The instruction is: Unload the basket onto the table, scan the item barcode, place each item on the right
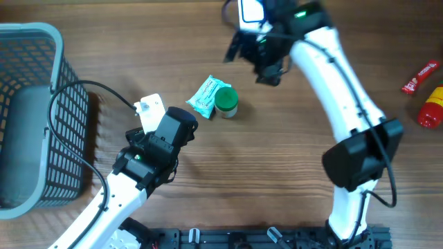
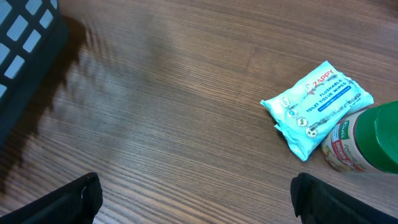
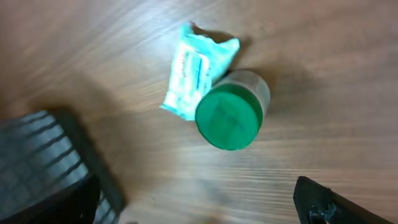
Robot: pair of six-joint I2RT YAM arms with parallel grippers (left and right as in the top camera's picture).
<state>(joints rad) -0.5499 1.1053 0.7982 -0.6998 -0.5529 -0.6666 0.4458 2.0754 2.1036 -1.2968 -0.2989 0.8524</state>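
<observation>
A teal packet of wipes [image 1: 205, 96] lies flat near the middle of the table, touching a small jar with a green lid [image 1: 226, 102] on its right. Both also show in the left wrist view, packet [image 2: 317, 106] and jar [image 2: 367, 140], and from above in the right wrist view, packet [image 3: 196, 68] and jar [image 3: 231, 117]. My left gripper [image 1: 181, 126] [image 2: 196, 186] is open over bare wood, to the left of the packet. My right gripper [image 1: 252, 62] [image 3: 193, 190] hangs open above and behind the jar, holding nothing. No barcode is readable.
A grey mesh basket [image 1: 34, 111] stands at the left edge, its corner in the left wrist view [image 2: 25, 43] and the right wrist view [image 3: 37, 155]. A red tube [image 1: 421, 76] and a red and yellow bottle [image 1: 432, 107] lie at the far right.
</observation>
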